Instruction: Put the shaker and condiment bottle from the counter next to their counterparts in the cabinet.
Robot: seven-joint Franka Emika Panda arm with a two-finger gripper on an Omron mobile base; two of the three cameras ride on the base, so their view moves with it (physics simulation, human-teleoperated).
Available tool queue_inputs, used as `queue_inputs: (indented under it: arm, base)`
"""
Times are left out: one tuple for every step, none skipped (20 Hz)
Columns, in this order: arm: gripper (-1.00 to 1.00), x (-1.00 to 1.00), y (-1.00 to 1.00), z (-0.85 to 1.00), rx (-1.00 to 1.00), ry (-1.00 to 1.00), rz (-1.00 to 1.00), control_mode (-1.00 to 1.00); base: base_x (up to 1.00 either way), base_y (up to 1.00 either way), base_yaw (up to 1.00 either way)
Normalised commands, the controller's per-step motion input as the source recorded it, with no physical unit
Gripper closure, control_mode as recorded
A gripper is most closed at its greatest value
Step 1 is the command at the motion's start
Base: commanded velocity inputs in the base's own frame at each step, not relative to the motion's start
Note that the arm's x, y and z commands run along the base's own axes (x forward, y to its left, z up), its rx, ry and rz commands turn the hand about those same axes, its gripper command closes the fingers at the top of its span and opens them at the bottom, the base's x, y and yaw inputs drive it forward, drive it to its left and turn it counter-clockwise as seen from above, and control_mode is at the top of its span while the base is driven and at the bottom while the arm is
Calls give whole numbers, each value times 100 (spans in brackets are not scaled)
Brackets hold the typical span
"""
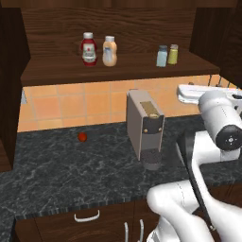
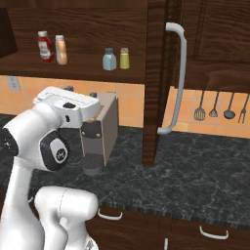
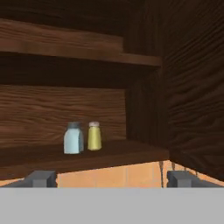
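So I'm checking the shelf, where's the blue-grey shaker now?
The shaker stands on the cabinet shelf, right side in the left base view, close beside the yellow-green shaker.

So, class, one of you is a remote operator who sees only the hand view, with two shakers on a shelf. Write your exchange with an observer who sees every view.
Operator: Is the condiment bottle up there too?
Observer: Yes, the condiment bottle stands right beside the red bottle, further left on the cabinet shelf than the shaker.
Operator: What is on the counter?
Observer: The counter holds a coffee machine and a small red round thing.
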Motion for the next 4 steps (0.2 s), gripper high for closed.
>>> queue_inputs:
  arm:
    - [-100, -100, -41, 9, 0, 4, 13, -100]
    - [-100, -100, -39, 6, 0, 4, 13, -100]
    - [-100, -100, -36, 1, 0, 2, 13, -100]
    - [-100, -100, -26, 0, 0, 0, 11, -100]
  base:
    - [0, 0, 0]
    - [0, 0, 0]
    - [0, 0, 0]
    - [0, 0, 0]
